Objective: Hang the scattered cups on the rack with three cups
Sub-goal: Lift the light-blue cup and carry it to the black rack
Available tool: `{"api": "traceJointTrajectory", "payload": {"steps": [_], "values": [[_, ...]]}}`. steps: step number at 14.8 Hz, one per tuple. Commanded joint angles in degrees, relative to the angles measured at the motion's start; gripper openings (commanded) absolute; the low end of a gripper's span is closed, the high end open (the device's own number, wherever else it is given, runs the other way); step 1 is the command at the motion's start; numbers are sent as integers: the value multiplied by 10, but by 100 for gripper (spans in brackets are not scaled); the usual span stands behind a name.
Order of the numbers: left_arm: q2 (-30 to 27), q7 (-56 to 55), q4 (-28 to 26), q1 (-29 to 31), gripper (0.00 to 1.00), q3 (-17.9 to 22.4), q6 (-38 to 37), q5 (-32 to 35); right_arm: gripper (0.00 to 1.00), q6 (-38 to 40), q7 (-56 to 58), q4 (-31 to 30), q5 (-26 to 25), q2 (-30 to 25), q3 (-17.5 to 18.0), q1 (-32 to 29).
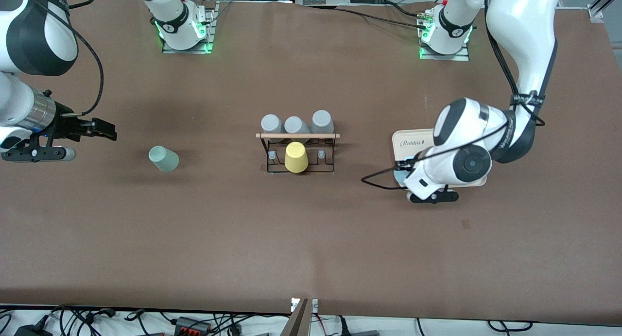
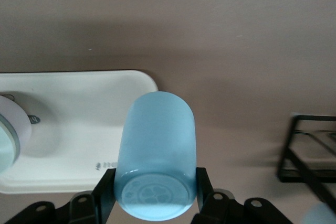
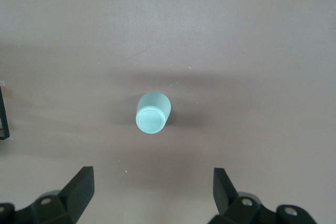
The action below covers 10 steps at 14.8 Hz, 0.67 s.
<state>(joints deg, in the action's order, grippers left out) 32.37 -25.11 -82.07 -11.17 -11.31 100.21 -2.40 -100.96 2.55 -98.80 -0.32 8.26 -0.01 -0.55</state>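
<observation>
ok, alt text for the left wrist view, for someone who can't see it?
The left hand grips a light blue cup by its base end between its two fingers, held above the brown table. Below it lies a cream tray, with part of the black wire rack at the frame's edge.

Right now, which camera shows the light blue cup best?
The left wrist view: the light blue cup fills it, base toward the camera, gripped by the left claw. The front view hides it under the left arm. The right wrist view misses it.
</observation>
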Motion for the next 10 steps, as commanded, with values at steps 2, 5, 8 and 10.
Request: {"api": "traceJointTrajectory", "payload": {"steps": [2,5,8,10], "values": [[6,-38,59,-40,25,-23,-25,-23,100,7,6,-2,1,-3,0,-2],[26,-115,119,-82,24,-24,-20,-27,100,7,5,-3,1,-3,0,-3],[59,-169,185,-112,21,-24,-24,-49,100,6,6,-3,1,-1,0,-4],[59,-185,186,-114,21,-24,-21,-59,100,6,7,-3,1,0,0,-5]]}}
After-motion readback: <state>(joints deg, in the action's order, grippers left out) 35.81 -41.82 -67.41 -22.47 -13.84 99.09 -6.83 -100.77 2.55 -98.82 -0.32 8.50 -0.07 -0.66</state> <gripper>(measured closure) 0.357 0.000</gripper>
